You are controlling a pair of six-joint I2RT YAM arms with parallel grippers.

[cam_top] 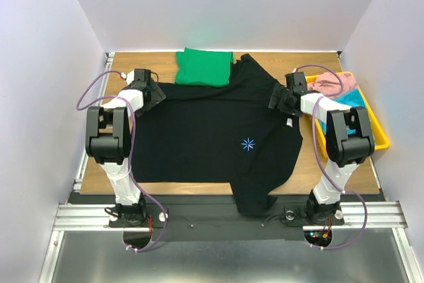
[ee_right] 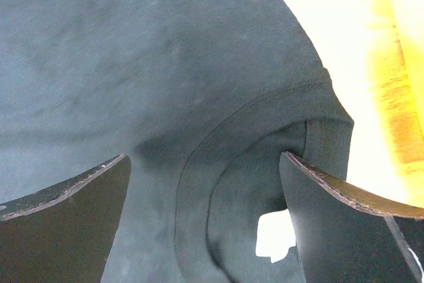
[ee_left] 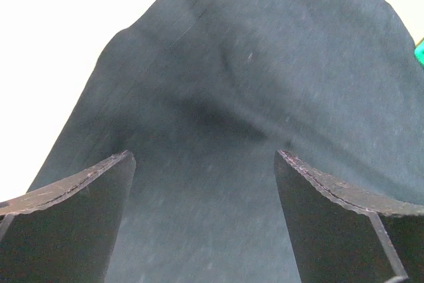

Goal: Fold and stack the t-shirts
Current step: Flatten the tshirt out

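The black t-shirt (cam_top: 199, 137) lies spread across the wooden table, its light-blue starburst print (cam_top: 248, 144) facing up and one part hanging over the near edge. The folded green t-shirt (cam_top: 204, 66) lies at the back, touching the black one. My left gripper (cam_top: 151, 95) is open over the shirt's far left edge; in the left wrist view (ee_left: 204, 154) black cloth (ee_left: 252, 64) fills the gap between the fingers. My right gripper (cam_top: 279, 97) is open over the far right edge; in the right wrist view (ee_right: 204, 155) it straddles the collar seam and white neck tag (ee_right: 275, 235).
A yellow bin (cam_top: 379, 130) stands at the right edge of the table with a pink cloth (cam_top: 334, 84) and a blue cloth (cam_top: 351, 99) in it. White walls enclose the table on three sides. Bare wood (cam_top: 126, 64) shows at the back left.
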